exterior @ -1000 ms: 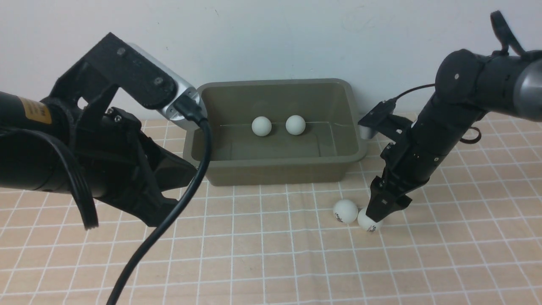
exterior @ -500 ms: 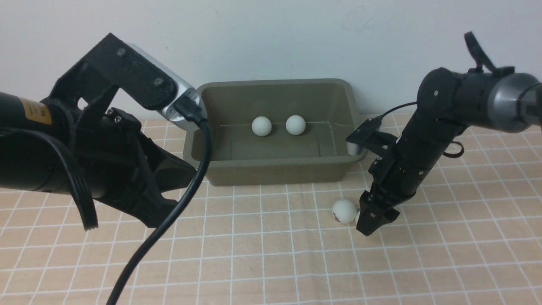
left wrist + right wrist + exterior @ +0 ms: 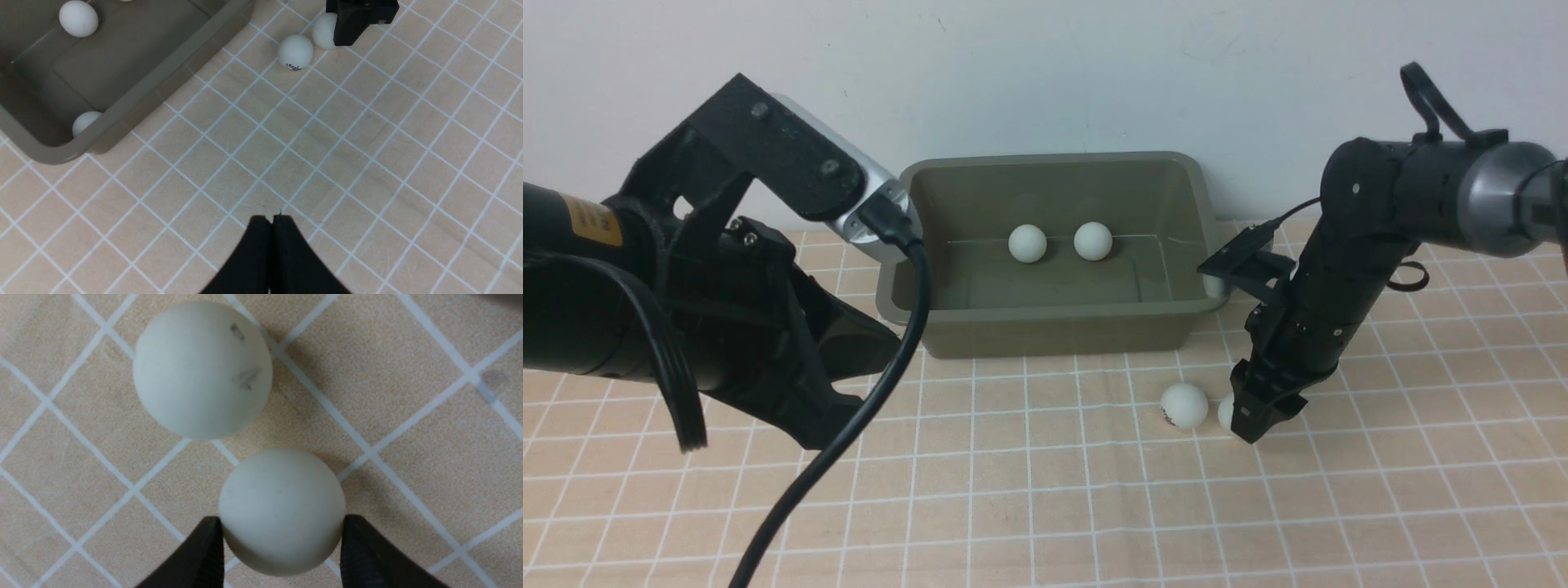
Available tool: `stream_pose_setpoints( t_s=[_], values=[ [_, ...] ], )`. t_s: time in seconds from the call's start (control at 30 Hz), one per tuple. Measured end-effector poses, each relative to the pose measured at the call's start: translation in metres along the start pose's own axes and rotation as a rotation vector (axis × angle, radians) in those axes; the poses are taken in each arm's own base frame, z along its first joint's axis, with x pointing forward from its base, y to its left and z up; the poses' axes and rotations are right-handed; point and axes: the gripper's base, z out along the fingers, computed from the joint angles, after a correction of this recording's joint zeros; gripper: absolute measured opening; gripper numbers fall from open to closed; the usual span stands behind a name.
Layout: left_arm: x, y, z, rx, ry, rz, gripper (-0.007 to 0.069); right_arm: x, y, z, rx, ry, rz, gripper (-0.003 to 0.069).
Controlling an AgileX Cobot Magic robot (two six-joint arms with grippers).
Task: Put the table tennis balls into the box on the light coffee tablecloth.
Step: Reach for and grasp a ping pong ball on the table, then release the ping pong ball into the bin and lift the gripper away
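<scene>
The olive-green box [image 3: 1054, 331] stands at the back of the light coffee tablecloth [image 3: 1045, 490]. Two table tennis balls [image 3: 1027, 243] [image 3: 1092, 241] lie inside it. The left wrist view shows another ball [image 3: 83, 122] in a near corner of the box [image 3: 163, 75]. In front of the box's right end, my right gripper [image 3: 282, 539] is down on the cloth. Its fingers [image 3: 204, 551] touch both sides of one ball [image 3: 282, 510], shut on it. A second ball [image 3: 202, 369] with a dark logo lies just beside it [image 3: 1183, 406]. My left gripper [image 3: 271, 220] hangs shut and empty over the cloth.
The left arm [image 3: 727, 310] and its black cable [image 3: 849, 425] fill the left side, close to the box's left end. A pale wall [image 3: 1045, 73] rises directly behind the box. The right arm [image 3: 1339, 286] leans down beside the box's right end.
The right arm came down onto the right-hand ball, and its fingers narrowed around it. The free ball beside it shifted slightly. The left arm barely moved.
</scene>
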Motion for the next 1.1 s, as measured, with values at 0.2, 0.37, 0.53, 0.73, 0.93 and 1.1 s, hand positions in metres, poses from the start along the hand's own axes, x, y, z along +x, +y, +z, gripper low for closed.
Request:
stream_pose_setpoints(
  t_s=[0.2, 0.37, 0.53, 0.73, 0.93, 1.1],
  values=[
    [0.0, 0.0, 0.0, 0.003, 0.004, 0.007, -0.0069, -0.001, 0.0, -0.017, 0.026, 0.018, -0.039, 0.0336],
    [0.001, 0.0, 0.0, 0.005, 0.008, 0.008, -0.0069, -0.017, -0.007, -0.068, 0.073, -0.086, -0.033, 0.0336],
    [0.001, -0.001, 0.0, 0.007, 0.01, 0.011, -0.0069, -0.047, -0.002, -0.115, 0.04, -0.316, -0.043, 0.0336],
    [0.001, -0.001, 0.0, 0.007, 0.011, 0.011, -0.0069, -0.07, -0.008, -0.114, 0.004, -0.395, -0.06, 0.0336],
    [0.003, -0.002, 0.0, 0.019, 0.029, 0.011, -0.0069, -0.078, -0.025, -0.069, -0.021, -0.313, -0.017, 0.0353],
    [0.003, -0.002, 0.0, 0.019, 0.03, 0.011, -0.0069, -0.082, -0.026, -0.077, -0.009, -0.34, 0.003, 0.0518]
  ],
)
